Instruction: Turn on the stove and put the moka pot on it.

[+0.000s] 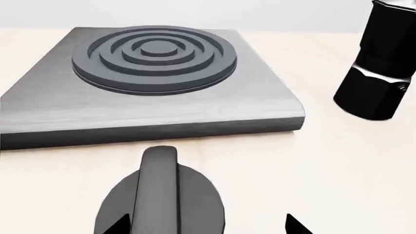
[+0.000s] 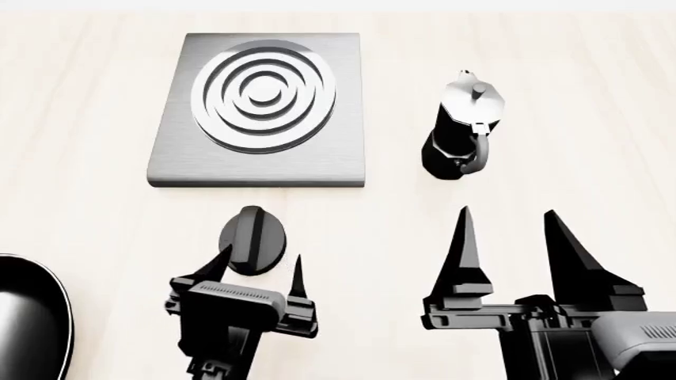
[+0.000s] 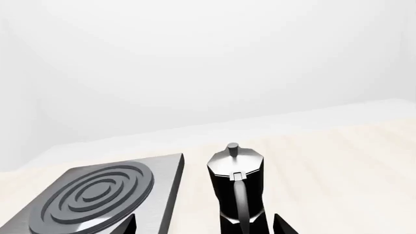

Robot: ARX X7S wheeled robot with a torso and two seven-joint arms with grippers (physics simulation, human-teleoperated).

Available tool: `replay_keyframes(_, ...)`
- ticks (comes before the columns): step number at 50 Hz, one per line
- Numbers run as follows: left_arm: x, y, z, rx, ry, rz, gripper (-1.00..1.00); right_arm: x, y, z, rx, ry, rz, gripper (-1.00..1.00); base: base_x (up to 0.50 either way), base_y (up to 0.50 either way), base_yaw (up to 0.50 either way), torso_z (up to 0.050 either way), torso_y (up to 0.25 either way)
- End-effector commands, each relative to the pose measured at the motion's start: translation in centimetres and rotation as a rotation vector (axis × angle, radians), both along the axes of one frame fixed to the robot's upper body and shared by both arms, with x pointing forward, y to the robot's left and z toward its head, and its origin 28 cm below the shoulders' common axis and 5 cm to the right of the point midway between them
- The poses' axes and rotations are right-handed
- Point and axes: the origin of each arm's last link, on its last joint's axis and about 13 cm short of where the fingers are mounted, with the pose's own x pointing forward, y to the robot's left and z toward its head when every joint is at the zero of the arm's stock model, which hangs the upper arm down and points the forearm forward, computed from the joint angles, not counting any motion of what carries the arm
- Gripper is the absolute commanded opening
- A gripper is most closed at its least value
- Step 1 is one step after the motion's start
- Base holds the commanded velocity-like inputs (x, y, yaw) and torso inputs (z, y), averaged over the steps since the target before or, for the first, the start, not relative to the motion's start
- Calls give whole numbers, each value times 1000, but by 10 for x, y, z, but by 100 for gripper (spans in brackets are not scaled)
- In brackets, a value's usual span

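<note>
- Stove [image 2: 259, 111] — flat on the counter [image 2: 549, 79], burner bare.
- Knob [image 2: 252, 240] — just before the stove; left pincer [image 2: 256, 269] spread apart around it, tips either side.
- Pot [image 2: 463, 127] — upright, right of the stove, apart from it.
- Right pincer [image 2: 512, 237] — apart, near the pot, holding nothing.
- Pan [image 2: 27, 317] — far left edge.

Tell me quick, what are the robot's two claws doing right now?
Left gripper: open, empty, fingers either side of the knob.
Right gripper: open, empty, short of the moka pot.
</note>
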Motion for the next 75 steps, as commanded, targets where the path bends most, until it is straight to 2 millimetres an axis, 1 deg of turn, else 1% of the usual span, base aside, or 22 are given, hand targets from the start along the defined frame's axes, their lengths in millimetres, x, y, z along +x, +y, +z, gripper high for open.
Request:
replay_keyframes(1, 8, 2, -5, 4, -12, 33, 100, -1, -2, 2, -3, -19, -10, 100, 0, 0, 0, 0, 0)
replay_keyframes(7, 10, 3, -8, 4, -14, 40, 100, -1, -1, 2, -3, -18, -7, 100, 0, 0, 0, 0, 0)
replay_keyframes(11, 7, 1, -7, -1, -14, 35, 100, 0, -1, 2, -3, -17, -7, 100, 0, 0, 0, 0, 0)
replay_keyframes(16, 3, -3, -3, -2, -22, 14, 100, 0, -1, 2, -3, -15, -7, 100, 0, 0, 0, 0, 0)
replay_keyframes(17, -2, -15, 3, 14, -42, -46, 100, -1, -1, 1, 2, -15, -4, 100, 0, 0, 0, 0, 0)
replay_keyframes(35, 0, -25, 2, 25, -40, -86, 100, 0, -2, 1, 11, -13, 0, 100, 0, 0, 0, 0, 0)
replay_keyframes(45, 6, -30, 0, 31, -32, -103, 100, 0, -2, 2, 15, -12, 1, 100, 0, 0, 0, 0, 0)
replay_keyframes(56, 13, -31, -3, 31, -23, -98, 100, 0, -2, 1, 15, -10, 3, 100, 0, 0, 0, 0, 0)
replay_keyframes(75, 33, -31, 4, 38, -35, -84, 100, 1, -2, 0, 15, -7, 4, 100, 0, 0, 0, 0, 0)
